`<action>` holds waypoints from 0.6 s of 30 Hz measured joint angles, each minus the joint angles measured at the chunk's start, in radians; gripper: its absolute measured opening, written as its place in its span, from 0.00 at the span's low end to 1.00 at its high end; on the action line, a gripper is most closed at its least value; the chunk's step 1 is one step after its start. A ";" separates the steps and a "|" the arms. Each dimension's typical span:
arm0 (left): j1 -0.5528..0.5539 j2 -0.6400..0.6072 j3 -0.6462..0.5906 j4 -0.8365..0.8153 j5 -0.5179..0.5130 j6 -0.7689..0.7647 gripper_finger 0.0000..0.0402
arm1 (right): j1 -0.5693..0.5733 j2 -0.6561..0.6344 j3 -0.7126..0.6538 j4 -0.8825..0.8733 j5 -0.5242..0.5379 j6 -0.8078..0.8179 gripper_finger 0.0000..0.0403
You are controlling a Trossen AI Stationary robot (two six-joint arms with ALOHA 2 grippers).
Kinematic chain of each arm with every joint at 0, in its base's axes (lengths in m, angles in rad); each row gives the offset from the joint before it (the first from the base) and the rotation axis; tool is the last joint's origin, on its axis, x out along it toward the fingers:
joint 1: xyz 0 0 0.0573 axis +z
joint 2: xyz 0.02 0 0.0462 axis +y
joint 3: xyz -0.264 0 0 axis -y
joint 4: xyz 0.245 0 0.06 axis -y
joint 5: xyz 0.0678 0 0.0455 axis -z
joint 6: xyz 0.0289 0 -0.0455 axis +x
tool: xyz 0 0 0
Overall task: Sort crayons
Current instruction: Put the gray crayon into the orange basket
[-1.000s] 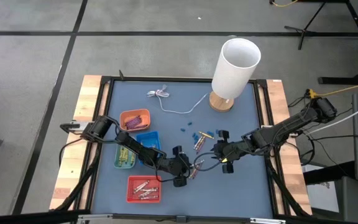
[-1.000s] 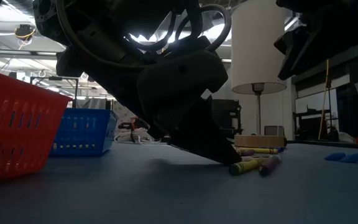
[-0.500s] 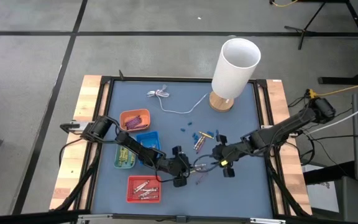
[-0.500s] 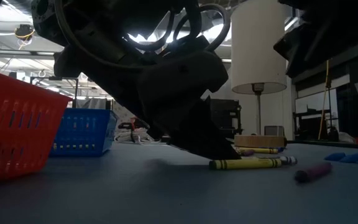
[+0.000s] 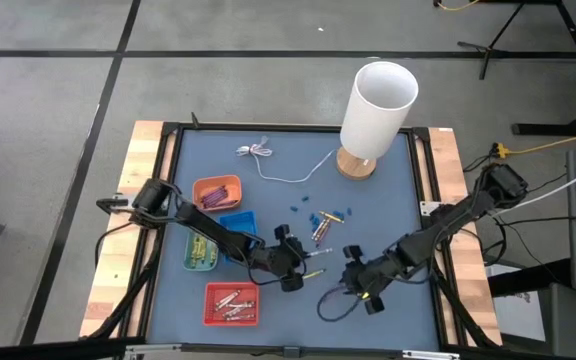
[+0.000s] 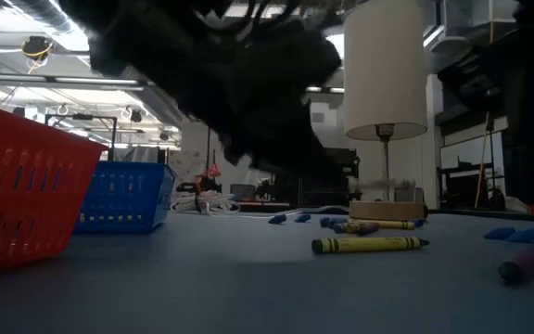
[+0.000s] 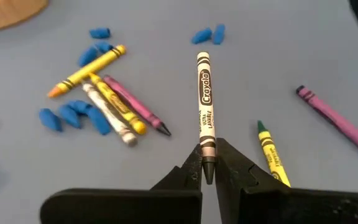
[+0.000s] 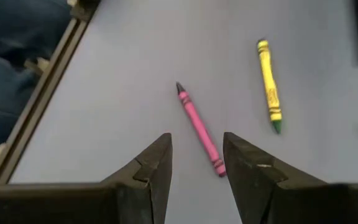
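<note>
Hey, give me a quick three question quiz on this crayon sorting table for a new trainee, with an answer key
1. True or false: the left gripper is shut on a whitish crayon.
2. Which crayon lies on the table just ahead of the open right gripper? A) blue B) pink C) orange
3. Fill in: in the high view, the small tray nearest the table's front edge is the ___ tray.

Key:
1. True; the left wrist view shows its fingers pinching the crayon's dark end.
2. B, the pink crayon, with a yellow crayon farther off.
3. Red.
</note>
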State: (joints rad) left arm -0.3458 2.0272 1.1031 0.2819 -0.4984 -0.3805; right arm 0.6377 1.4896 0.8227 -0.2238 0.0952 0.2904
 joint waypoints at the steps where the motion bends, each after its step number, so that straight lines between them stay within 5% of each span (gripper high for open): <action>1: 0.000 -0.020 0.000 -0.029 0.000 0.000 0.01 | 0.004 0.002 0.000 -0.002 0.000 0.000 0.35; 18: -0.126 -0.513 0.003 -0.618 0.187 -0.126 0.01 | 0.010 0.142 0.000 0.060 -0.009 -0.007 0.35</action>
State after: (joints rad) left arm -0.4715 1.5144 1.1066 -0.3361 -0.3117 -0.5065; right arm 0.6479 1.6315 0.8227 -0.1635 0.0860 0.2836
